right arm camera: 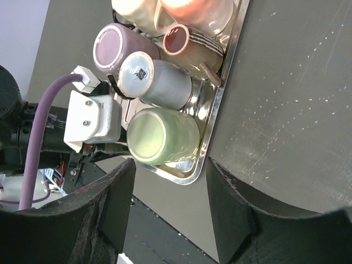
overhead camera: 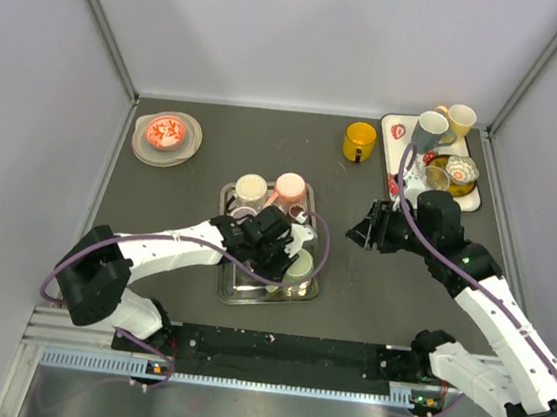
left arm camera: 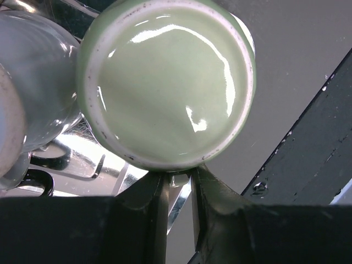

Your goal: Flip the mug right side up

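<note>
A pale green mug stands upside down at the near right corner of a steel tray, its glossy base facing up. My left gripper reaches in from the left. Its jaws stand close together, pinching a small green piece of the mug, seemingly its handle, right under the base rim. To the right of the tray, my right gripper hovers open over the table with nothing between its fingers, facing the mug.
The tray also holds a cream mug, a pink mug, a purple one and a grey one. A yellow mug stands behind. A white tray of mugs sits back right, a bowl on a plate back left.
</note>
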Controlling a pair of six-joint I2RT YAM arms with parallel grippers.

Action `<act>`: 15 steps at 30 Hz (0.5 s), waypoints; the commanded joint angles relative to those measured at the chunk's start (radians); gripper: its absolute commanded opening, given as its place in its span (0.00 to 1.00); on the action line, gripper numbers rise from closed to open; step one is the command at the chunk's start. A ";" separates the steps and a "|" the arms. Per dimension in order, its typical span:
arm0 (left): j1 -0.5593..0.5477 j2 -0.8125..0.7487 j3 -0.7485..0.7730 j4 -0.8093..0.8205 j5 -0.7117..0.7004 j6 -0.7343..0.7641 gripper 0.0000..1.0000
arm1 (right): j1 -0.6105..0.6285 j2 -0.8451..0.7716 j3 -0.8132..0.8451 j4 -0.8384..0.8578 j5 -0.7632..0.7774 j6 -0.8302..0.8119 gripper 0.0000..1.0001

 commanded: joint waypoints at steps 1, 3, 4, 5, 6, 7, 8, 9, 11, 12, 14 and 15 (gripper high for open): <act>-0.011 0.005 0.004 0.006 -0.011 0.001 0.01 | 0.005 -0.015 0.004 0.023 0.009 0.001 0.54; -0.021 -0.012 0.006 0.000 -0.010 -0.003 0.00 | 0.006 -0.020 0.008 0.023 0.006 0.003 0.54; -0.025 -0.019 0.009 -0.005 -0.007 -0.005 0.00 | 0.006 -0.022 0.008 0.023 0.005 0.004 0.54; -0.027 -0.027 0.011 -0.010 -0.007 -0.010 0.00 | 0.006 -0.023 0.010 0.024 0.005 0.004 0.54; -0.030 -0.047 0.012 -0.020 -0.005 -0.014 0.00 | 0.005 -0.025 0.016 0.021 0.002 0.004 0.54; -0.033 -0.055 0.021 -0.031 0.006 -0.017 0.00 | 0.006 -0.025 0.017 0.020 -0.004 0.006 0.54; -0.036 -0.065 0.027 -0.039 0.012 -0.020 0.00 | 0.005 -0.026 0.019 0.017 -0.009 0.004 0.54; -0.044 -0.085 0.034 -0.054 0.022 -0.023 0.00 | 0.006 -0.031 0.022 0.015 -0.012 0.004 0.54; -0.056 -0.110 0.053 -0.065 0.051 -0.027 0.00 | 0.006 -0.035 0.025 0.007 -0.032 0.000 0.54; -0.068 -0.133 0.066 -0.069 0.061 -0.028 0.00 | 0.006 -0.038 0.033 0.003 -0.040 -0.007 0.54; -0.082 -0.156 0.084 -0.089 0.079 -0.028 0.00 | 0.006 -0.048 0.048 -0.019 -0.060 -0.026 0.54; -0.091 -0.177 0.099 -0.095 0.082 -0.031 0.00 | 0.006 -0.054 0.054 -0.029 -0.067 -0.034 0.54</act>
